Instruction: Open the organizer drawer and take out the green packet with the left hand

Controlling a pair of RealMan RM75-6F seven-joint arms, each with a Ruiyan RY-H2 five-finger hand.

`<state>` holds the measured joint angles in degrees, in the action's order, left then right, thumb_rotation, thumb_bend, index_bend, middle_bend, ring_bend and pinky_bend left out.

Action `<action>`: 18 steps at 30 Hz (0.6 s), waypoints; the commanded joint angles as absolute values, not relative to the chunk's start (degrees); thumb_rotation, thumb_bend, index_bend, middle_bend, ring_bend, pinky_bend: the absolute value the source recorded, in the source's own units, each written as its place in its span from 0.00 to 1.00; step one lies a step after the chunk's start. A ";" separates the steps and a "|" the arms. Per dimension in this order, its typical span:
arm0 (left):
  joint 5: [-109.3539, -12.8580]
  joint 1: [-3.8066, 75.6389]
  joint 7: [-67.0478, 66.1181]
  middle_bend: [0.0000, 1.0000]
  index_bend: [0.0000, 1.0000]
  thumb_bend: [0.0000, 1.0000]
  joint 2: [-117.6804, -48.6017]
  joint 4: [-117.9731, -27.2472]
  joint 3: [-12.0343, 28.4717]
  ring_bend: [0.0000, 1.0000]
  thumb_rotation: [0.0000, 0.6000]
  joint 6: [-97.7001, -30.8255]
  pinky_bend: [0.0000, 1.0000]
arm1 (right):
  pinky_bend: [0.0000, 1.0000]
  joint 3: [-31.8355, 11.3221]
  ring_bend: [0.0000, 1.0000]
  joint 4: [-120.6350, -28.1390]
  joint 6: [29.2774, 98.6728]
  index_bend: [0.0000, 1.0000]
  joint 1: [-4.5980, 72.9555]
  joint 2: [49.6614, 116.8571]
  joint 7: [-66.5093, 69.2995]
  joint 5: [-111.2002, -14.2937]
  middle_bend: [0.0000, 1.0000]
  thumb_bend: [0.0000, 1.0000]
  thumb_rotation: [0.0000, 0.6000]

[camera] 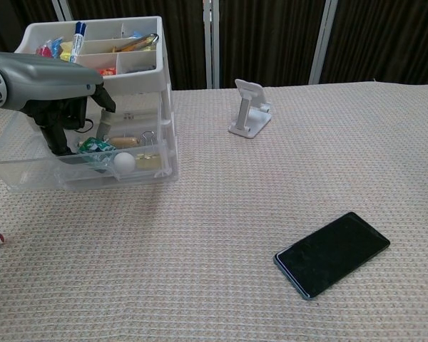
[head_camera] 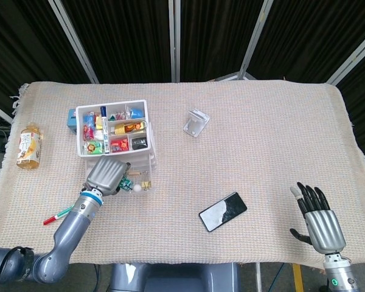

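The clear plastic organizer with a white compartment tray on top [camera: 160, 107] stands at the left of the beige woven surface [head_camera: 261, 140], its lowest clear drawer [camera: 28, 171] pulled out toward the robot. The left hand [camera: 53, 85] reaches down into that drawer, fingers curled beside the crumpled green packet [camera: 94, 144]; whether they grip it cannot be told. The chest view shows the packet lying in the drawer next to a small white ball [camera: 124, 162], a side look the head view lacks, since there the left hand [head_camera: 106, 176] covers most of the drawer. Only the head view shows the right hand [head_camera: 316, 220], empty with fingers spread at the near right edge, and the amber drink bottle [head_camera: 28, 146] far left.
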<state>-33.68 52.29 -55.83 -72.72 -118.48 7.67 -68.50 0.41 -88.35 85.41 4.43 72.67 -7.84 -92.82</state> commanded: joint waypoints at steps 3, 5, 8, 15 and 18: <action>-35.49 51.89 -53.81 1.00 0.54 0.26 -71.30 -119.73 7.29 0.97 1.00 -69.04 0.79 | 0.00 0.43 0.00 -88.34 85.29 0.00 4.42 72.70 -7.93 -92.71 0.00 0.00 1.00; -36.53 51.64 -52.85 1.00 0.54 0.26 -70.46 -120.49 7.17 0.97 1.00 -69.27 0.79 | 0.00 0.48 0.00 -88.38 85.24 0.00 4.43 72.71 -7.97 -92.74 0.00 0.00 1.00; -37.98 51.24 -51.65 1.00 0.54 0.26 -69.14 -121.82 7.12 0.97 1.00 -69.71 0.79 | 0.00 0.50 0.00 -88.43 85.40 0.00 4.39 72.70 -8.00 -92.87 0.00 0.00 1.00; -43.54 49.04 -47.66 1.00 0.54 0.26 -64.90 -126.40 6.67 0.97 1.00 -71.29 0.79 | 0.00 0.47 0.00 -88.54 85.59 0.00 4.32 72.60 -7.93 -92.94 0.00 0.00 1.00; -46.73 47.47 -45.66 1.00 0.54 0.26 -62.88 -127.52 5.86 0.97 1.00 -71.85 0.79 | 0.00 0.51 0.00 -88.62 85.80 0.00 4.24 72.56 -7.93 -93.11 0.00 0.00 1.00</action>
